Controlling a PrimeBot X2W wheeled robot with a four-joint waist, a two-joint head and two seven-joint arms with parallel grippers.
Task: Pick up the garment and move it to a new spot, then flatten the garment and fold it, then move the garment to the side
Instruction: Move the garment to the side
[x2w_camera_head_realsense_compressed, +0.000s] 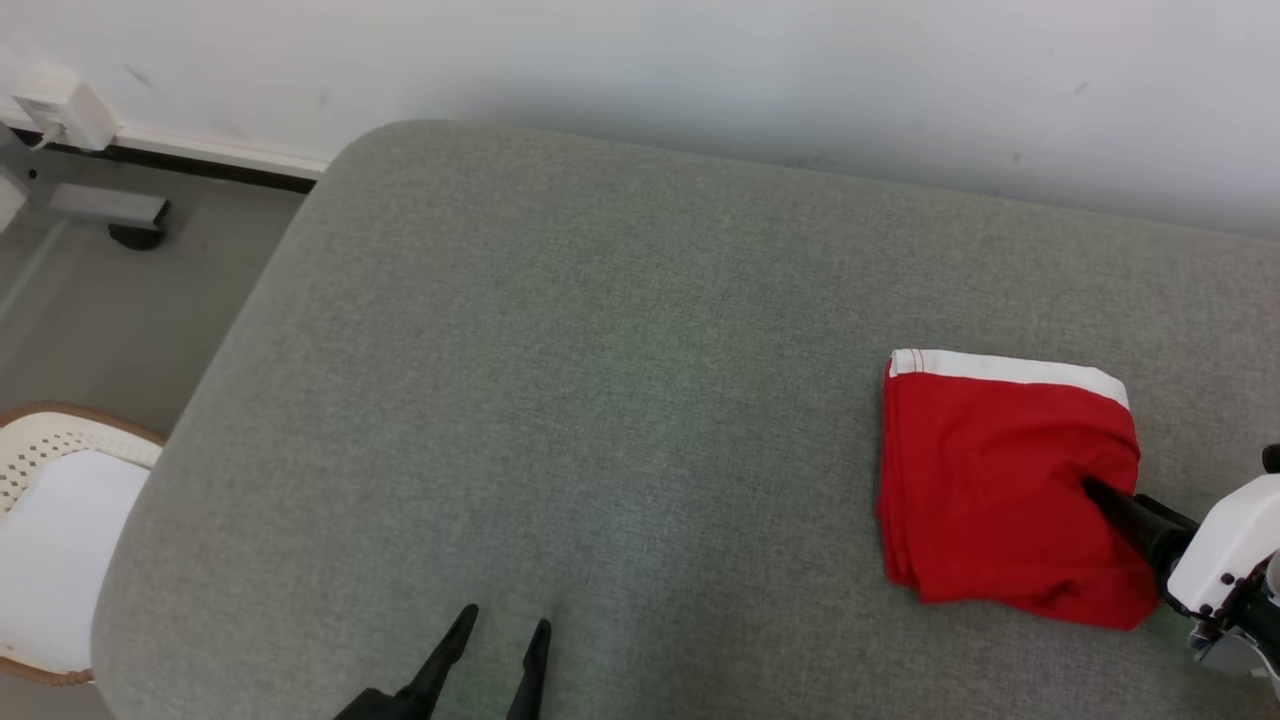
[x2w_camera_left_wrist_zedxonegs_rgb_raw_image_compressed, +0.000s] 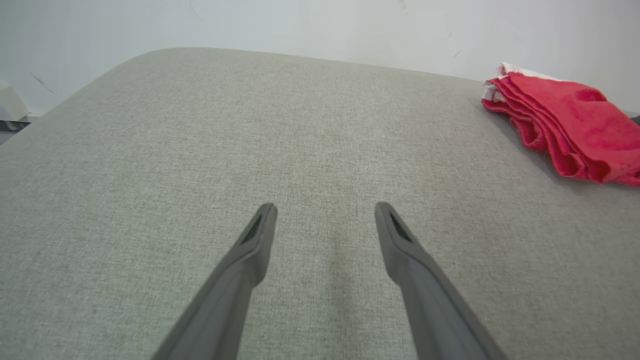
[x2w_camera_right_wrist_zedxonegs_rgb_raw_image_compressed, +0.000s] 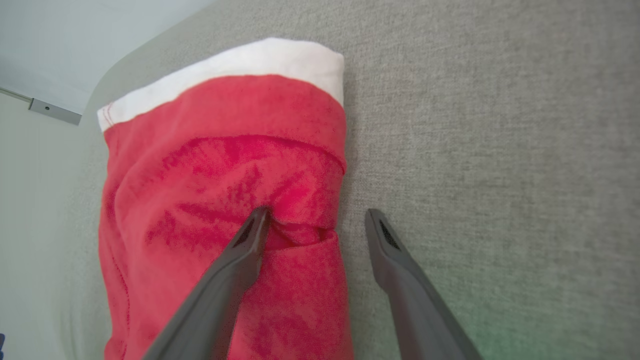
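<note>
Left edge of your head view: white perforated basket with a brown rim and a flat white bottom, sitting beside the surface and lower than it. Above it on the wall is a white plastic box (x2w_camera_head_realsense_compressed: 62, 108), rounded corners.

Work surface (x2w_camera_head_realsense_compressed: 560, 380): grey woven upholstery, fine matte weave, padded look, rounded corner at far left.

Left gripper (x2w_camera_left_wrist_zedxonegs_rgb_raw_image_compressed: 325, 207): low at the near edge, over bare grey fabric. Jaws spread wide, nothing between them. Fingers are long, dark, tapered, matte plastic.

Garment (x2w_camera_head_realsense_compressed: 990, 480): on the right side of the surface, well apart from the left gripper. It's red soft knit, folded into a roughly square stack, with a white band along the far edge and a thin line of red stitching on that band. The left wrist view shows the layered folds stacked along its left side. The top layer is a bit rumpled.

Right gripper (x2w_camera_right_wrist_zedxonegs_rgb_raw_image_compressed: 316, 214): comes in from the right over the garment's near-right corner. Jaws are wide apart, gripping nothing. One finger (x2w_camera_right_wrist_zedxonegs_rgb_raw_image_compressed: 245, 245) presses into the top red layer and dimples the cloth; the other sits over bare upholstery just beside the garment's edge.
</note>
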